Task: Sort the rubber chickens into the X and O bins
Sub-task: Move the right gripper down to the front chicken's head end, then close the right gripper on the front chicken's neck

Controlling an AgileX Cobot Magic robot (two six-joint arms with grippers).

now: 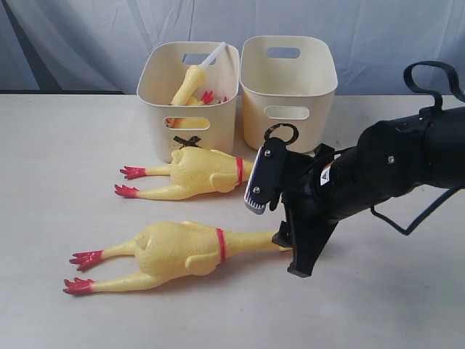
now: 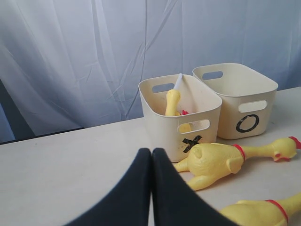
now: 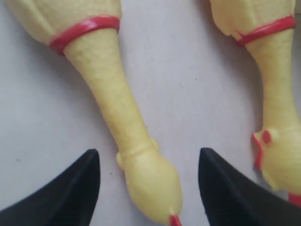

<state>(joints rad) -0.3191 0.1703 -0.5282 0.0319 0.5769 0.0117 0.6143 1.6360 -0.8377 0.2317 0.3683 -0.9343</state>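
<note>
The right pincer [image 3: 148,162], jaws spread wide, straddles the head of the long rubber chicken [image 1: 182,247] lying on the surface [image 1: 378,313] at lower centre, long axis left-right, feet leftward.

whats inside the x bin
A yellow chicken pokes up inside the X bin, with red bits and a white stick beside it. The walls hide the bottom, so the count is unclear.
</note>
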